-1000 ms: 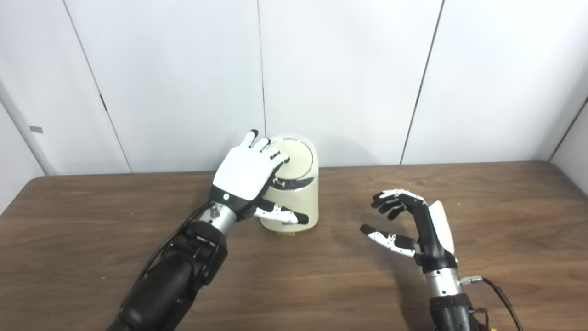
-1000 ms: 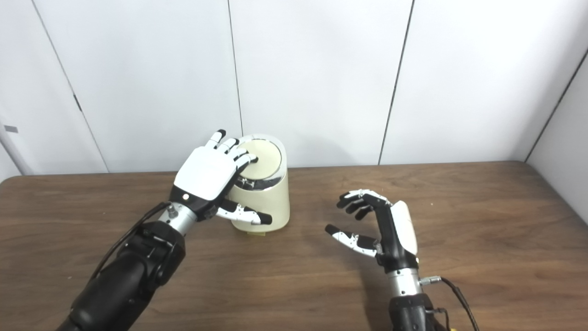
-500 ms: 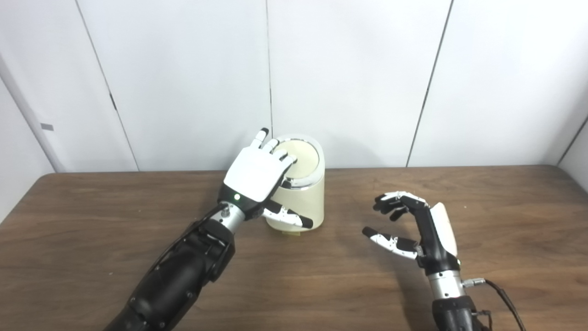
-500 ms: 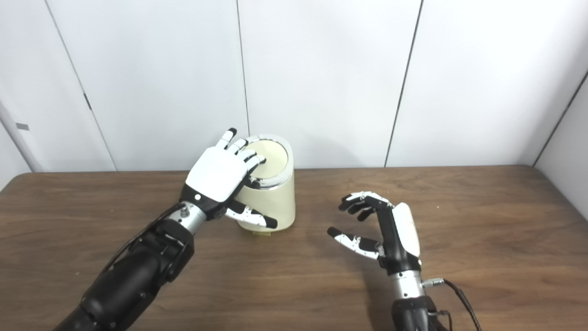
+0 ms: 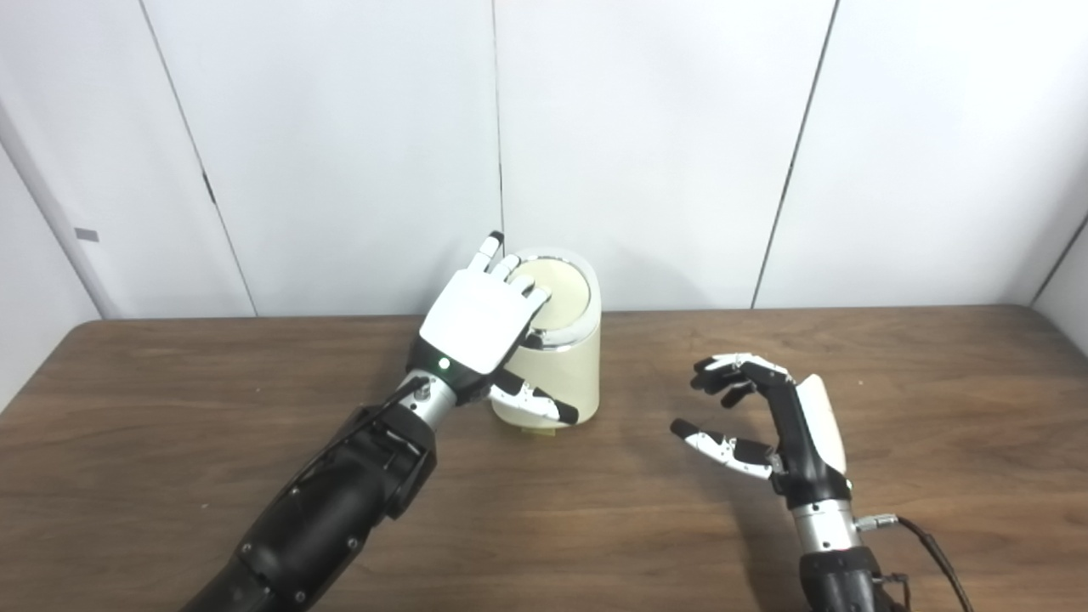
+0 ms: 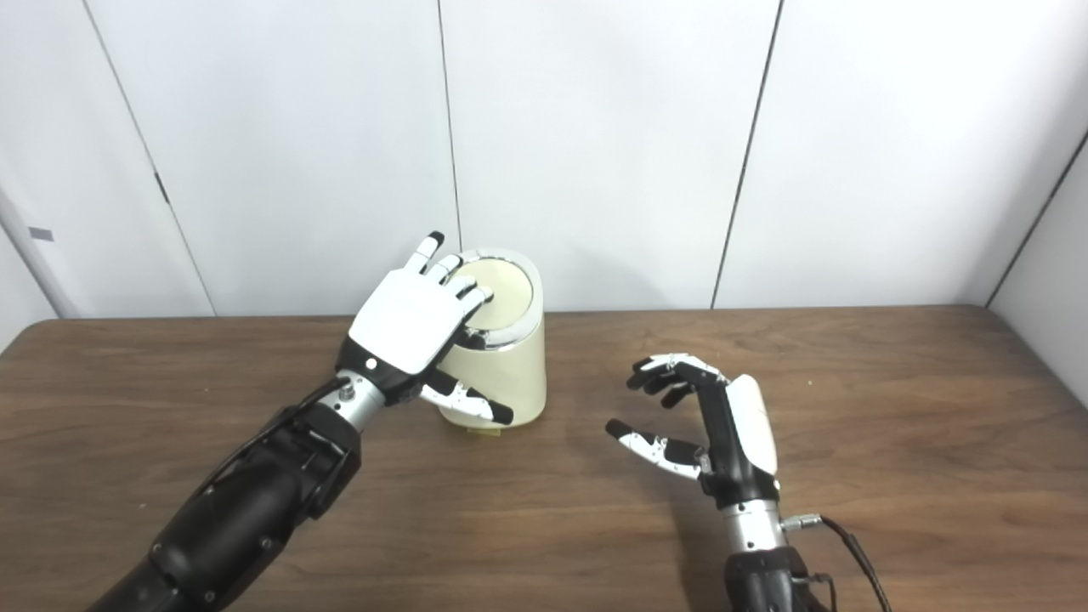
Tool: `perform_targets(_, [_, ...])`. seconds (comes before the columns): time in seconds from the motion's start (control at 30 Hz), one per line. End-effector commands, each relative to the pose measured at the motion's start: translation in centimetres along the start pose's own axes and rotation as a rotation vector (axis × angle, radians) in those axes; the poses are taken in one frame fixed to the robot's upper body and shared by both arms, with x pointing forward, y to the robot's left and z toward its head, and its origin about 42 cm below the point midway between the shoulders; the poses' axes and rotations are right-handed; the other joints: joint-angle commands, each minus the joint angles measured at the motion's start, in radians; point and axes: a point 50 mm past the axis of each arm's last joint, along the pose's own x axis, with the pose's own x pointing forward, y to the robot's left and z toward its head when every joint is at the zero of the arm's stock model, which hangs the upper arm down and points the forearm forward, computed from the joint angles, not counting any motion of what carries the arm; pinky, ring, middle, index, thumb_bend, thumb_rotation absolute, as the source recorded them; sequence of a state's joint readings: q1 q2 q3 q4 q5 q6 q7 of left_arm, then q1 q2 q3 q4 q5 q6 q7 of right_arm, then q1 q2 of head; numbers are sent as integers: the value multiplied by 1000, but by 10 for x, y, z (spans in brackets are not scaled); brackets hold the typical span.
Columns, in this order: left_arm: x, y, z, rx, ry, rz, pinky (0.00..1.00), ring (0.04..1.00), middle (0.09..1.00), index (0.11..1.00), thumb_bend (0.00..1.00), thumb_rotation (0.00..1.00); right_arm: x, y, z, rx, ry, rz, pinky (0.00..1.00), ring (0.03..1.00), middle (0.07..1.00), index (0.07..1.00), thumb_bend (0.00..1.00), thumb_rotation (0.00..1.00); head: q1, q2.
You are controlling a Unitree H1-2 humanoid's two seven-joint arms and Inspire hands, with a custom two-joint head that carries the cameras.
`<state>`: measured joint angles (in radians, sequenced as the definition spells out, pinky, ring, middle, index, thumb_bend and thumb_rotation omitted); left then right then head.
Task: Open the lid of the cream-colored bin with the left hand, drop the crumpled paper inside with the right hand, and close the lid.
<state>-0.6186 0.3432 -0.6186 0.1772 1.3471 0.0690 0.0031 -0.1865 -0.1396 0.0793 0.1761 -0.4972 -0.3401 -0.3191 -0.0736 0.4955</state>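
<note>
Left robot hand (image 5: 476, 319) on lid (image 5: 557, 293) — views match

Cream-colored bin (image 5: 557, 374): small, cylindrical, upright on worktop near back edge, just left of centre. Round cream lid (image 5: 557, 291) set in shiny chrome rim, seen closed, lying flat, top face tilted slightly toward camera. Left part of lid and rim hidden behind left hand, so contact there cannot be told. Small yellowish tab seen at base front. Crumpled paper not seen anywhere in either view.
</note>
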Motion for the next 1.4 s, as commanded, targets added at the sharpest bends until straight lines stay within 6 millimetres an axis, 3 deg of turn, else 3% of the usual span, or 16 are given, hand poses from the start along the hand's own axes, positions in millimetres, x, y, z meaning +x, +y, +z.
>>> perform_targets(0.0, [-27, -52, 4, 16, -34, -257, 1000, 874, 791, 758, 990, 942, -26, 22, -4, 46, 73, 22, 412, 537, 620, 494, 485, 141, -1, 1])
perform_targets(0.33, [-26, -37, -1, -50, 2, -212, 1000, 885, 809, 785, 959, 959, -26, 23, -6, 50, 72, 22, 430, 557, 629, 494, 485, 139, 2, -2])
perform_targets(0.47, [-23, -17, -3, -150, 44, -161, 1000, 870, 804, 781, 958, 989, -25, 23, -6, 51, 78, 22, 388, 514, 618, 494, 485, 140, 3, -4])
perform_targets(0.57, [-20, -1, -6, -241, 88, -122, 1000, 885, 844, 824, 939, 987, -25, 23, -6, 52, 76, 24, 377, 503, 610, 494, 485, 140, 5, -5])
perform_targets(0.63, [-17, 7, -9, -265, 109, -98, 1000, 906, 901, 886, 915, 986, -25, 24, -6, 58, 82, 25, 424, 551, 627, 494, 485, 140, 4, -6])
perform_targets(0.8, [-9, 23, -16, -284, 145, -46, 1000, 940, 937, 936, 897, 995, -25, 24, -6, 50, 94, 23, 432, 556, 623, 494, 485, 140, 4, -7])
perform_targets(1.17, [-6, 35, -16, -306, 175, -25, 1000, 966, 950, 949, 898, 995, -26, 24, -7, 48, 97, 24, 425, 553, 622, 494, 485, 139, 5, -10])
perform_targets(1.3, [-8, 36, -15, -327, 180, -16, 1000, 961, 949, 946, 893, 975, -26, 24, -8, 49, 91, 22, 372, 496, 600, 494, 485, 139, 5, -11])
perform_targets(1.37, [-10, 37, -16, -374, 193, -4, 1000, 959, 947, 943, 890, 969, -26, 24, -7, 49, 93, 23, 395, 523, 611, 494, 485, 139, 3, -11])
